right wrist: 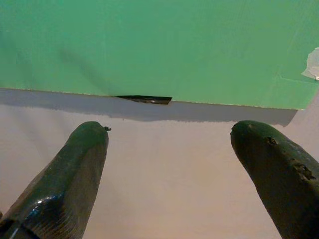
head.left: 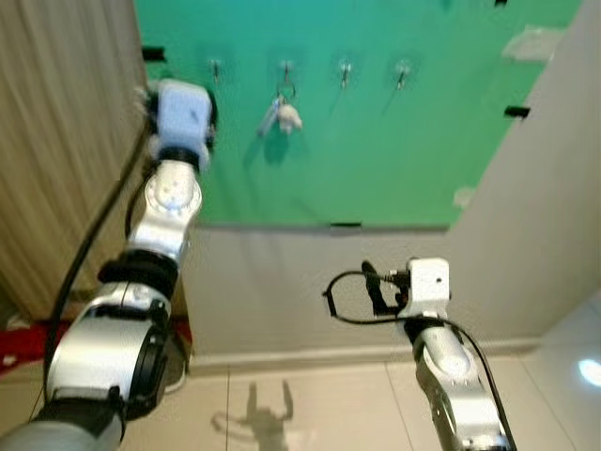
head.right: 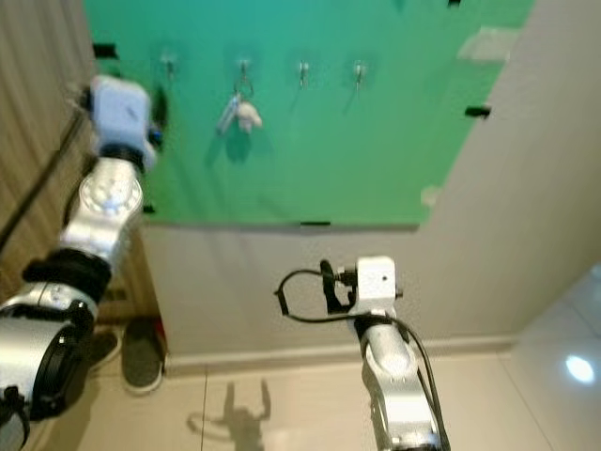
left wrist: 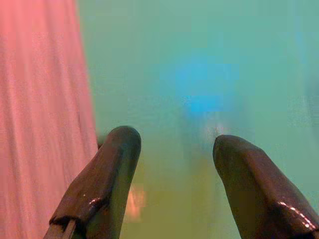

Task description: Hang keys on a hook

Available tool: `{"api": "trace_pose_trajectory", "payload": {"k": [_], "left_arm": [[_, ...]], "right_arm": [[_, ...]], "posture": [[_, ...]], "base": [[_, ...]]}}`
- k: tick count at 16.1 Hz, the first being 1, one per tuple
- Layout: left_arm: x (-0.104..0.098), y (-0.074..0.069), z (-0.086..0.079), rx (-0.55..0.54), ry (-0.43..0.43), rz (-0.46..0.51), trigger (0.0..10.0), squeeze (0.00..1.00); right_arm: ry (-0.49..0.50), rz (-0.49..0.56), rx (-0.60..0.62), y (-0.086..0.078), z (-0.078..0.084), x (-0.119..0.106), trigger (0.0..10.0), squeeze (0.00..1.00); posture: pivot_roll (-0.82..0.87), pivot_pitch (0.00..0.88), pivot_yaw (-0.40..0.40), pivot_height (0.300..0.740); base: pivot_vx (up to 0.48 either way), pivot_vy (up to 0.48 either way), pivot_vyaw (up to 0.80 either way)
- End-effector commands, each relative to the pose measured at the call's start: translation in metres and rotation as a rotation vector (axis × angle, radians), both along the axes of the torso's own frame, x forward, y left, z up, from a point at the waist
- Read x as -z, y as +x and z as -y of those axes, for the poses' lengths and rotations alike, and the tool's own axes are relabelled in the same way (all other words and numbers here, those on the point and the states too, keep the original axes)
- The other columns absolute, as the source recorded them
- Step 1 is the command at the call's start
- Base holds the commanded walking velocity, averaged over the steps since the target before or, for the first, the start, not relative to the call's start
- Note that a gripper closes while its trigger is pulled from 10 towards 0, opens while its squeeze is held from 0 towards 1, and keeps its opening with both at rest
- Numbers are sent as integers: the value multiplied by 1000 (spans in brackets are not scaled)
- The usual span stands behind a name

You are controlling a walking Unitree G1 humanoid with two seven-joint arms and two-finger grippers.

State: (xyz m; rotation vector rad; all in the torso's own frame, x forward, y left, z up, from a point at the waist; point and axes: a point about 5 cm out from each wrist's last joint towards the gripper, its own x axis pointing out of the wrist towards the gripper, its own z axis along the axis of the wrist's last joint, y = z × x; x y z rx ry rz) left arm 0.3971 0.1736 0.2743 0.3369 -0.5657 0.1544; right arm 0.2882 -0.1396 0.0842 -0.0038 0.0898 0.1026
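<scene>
Left eye view: keys [head.left: 282, 115] hang downward from the second hook [head.left: 286, 69], upper centre of the green board [head.left: 394, 160]. Left gripper [left wrist: 172, 164] at upper left and right gripper [right wrist: 169, 164] at lower centre both gape empty.

Head eyes face the green board [head.left: 376, 160] from afar; both wrist views look close at it

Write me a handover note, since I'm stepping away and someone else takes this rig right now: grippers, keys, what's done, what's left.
Left gripper: open, empty, raised close to the green board, beside the wood-grain panel.
Right gripper: open, empty, held low, facing the wall below the board's bottom edge.
Keys: hanging on the second hook from the left in the row of four; a small white charm hangs with them. The other three hooks are bare.
Done: keys appear hung, neither gripper touching them.
Left: probably only to draw the left arm back and lower it; check the keys sit securely.
</scene>
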Motion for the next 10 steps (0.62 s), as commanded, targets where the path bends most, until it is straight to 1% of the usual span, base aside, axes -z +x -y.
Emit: {"api": "trace_pose_trajectory", "payload": {"k": [1,2,3,4,5,6,7,8,9,10], "left_arm": [[-3,-4,4,12,-16,32,10000,0],[25,-10,5,60,-81,-71,10000,0],[45,-17,6,95,-110,-134,10000,0],[76,-31,6,138,-144,-219,10000,0],[95,-41,1,126,-187,-269,10000,0],[130,-70,-10,93,-235,-360,10000,0],[143,-90,-12,104,-174,-374,10000,0],[160,-121,-8,167,-114,-421,10000,0],[168,-133,-5,197,-159,-474,10000,0],[170,-133,-4,196,-195,-494,10000,0]], "right_arm": [[-2,21,0,3,3,-5,10000,0],[9,23,1,3,3,-5,10000,0],[16,23,6,3,3,-5,10000,0],[22,23,15,2,5,-5,10000,0],[18,23,21,1,7,-4,10000,0],[-6,30,31,-1,13,-1,10000,0],[-17,39,41,-4,18,0,10000,0],[6,41,75,-8,26,1,10000,0],[22,20,79,-9,27,2,10000,0],[16,10,67,-9,25,4,10000,0]], "posture": [[-16,0,-89,740],[-9,0,-81,740],[-6,0,-77,740],[-5,0,-75,740],[-2,0,-72,740],[14,0,-77,740],[27,0,-93,740],[48,0,-113,740],[55,0,-119,740],[55,0,-119,740]], "base": [[0,0,0],[0,0,0],[0,0,0],[0,0,0],[0,0,0],[0,0,0],[0,0,0],[0,0,0],[0,0,0],[0,0,0]]}}
